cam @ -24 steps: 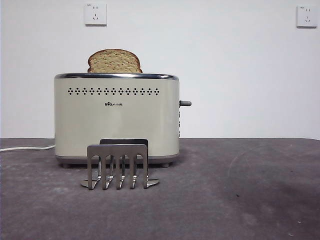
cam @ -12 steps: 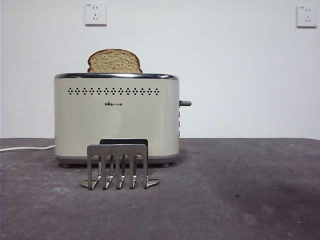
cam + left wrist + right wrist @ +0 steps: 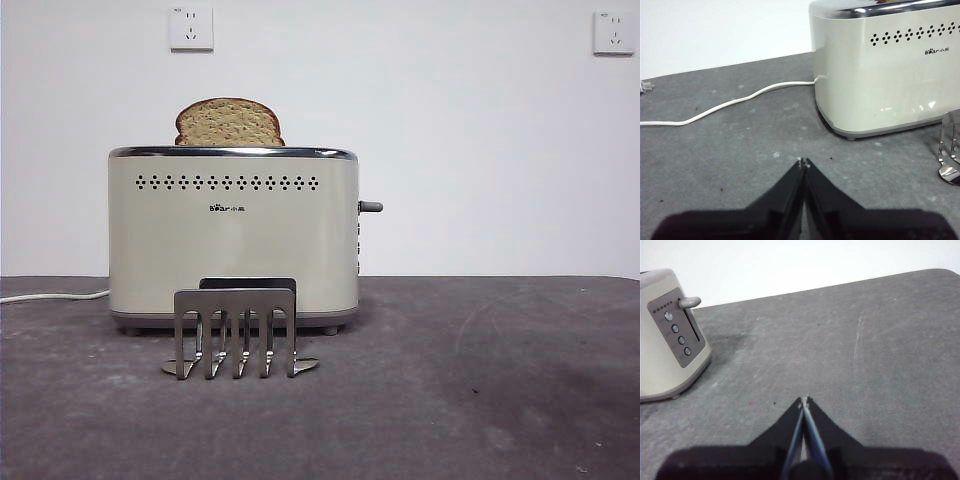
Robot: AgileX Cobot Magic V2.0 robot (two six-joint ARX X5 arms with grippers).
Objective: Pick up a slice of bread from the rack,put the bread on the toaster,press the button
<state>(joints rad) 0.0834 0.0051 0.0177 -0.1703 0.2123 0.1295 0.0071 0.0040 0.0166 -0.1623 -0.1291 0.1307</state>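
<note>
The slice of bread (image 3: 229, 122) stands upright in the top slot of the cream-white toaster (image 3: 233, 240), its domed top sticking out. The grey metal rack (image 3: 237, 333) stands empty in front of the toaster. The dark lever button (image 3: 371, 207) sticks out high on the toaster's right end; it also shows in the right wrist view (image 3: 690, 302). My left gripper (image 3: 803, 162) is shut and empty, low over the table, away from the toaster (image 3: 890, 65). My right gripper (image 3: 803, 400) is shut and empty, away from the toaster's end (image 3: 665, 340). Neither gripper shows in the front view.
A white power cord (image 3: 725, 104) runs from the toaster across the grey table (image 3: 480, 380) to the left. Several small round buttons (image 3: 677, 330) sit below the lever. Two wall sockets (image 3: 191, 28) are on the white wall behind.
</note>
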